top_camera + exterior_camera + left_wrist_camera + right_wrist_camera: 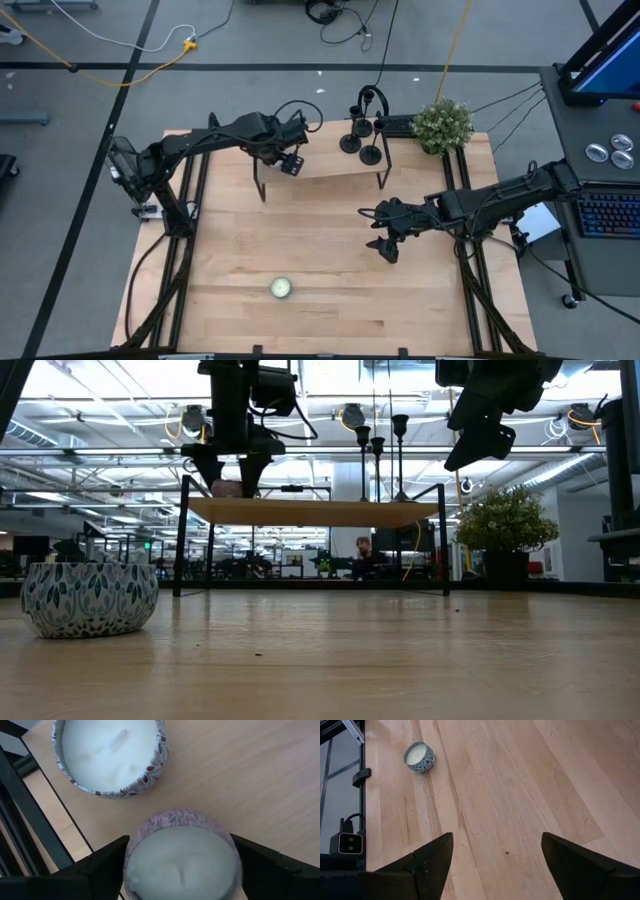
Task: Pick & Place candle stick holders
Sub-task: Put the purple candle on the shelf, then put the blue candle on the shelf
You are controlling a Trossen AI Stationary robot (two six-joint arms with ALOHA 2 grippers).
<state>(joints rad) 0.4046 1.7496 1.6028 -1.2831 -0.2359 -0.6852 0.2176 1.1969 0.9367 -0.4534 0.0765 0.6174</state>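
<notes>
Three black candle stick holders stand upright on their round bases on the right end of a small raised wooden shelf. Their stems also show in the low view. My left gripper is over the shelf's left end, shut on a pink-patterned candle tin. A second, red-patterned candle tin sits on the shelf just beside it. My right gripper hangs open and empty above the table, right of centre and in front of the shelf. My left gripper pinches the pink candle tin's round wall between its two fingers, one on each opposite side. The fingers come from above, pointing down. The tin is upright, its bottom at the shelf top; whether it rests there I cannot tell.
A blue-patterned candle tin sits on the table near its front edge, left of centre. A potted plant stands at the far right corner, beside the shelf. The shelf stands on thin black legs.
</notes>
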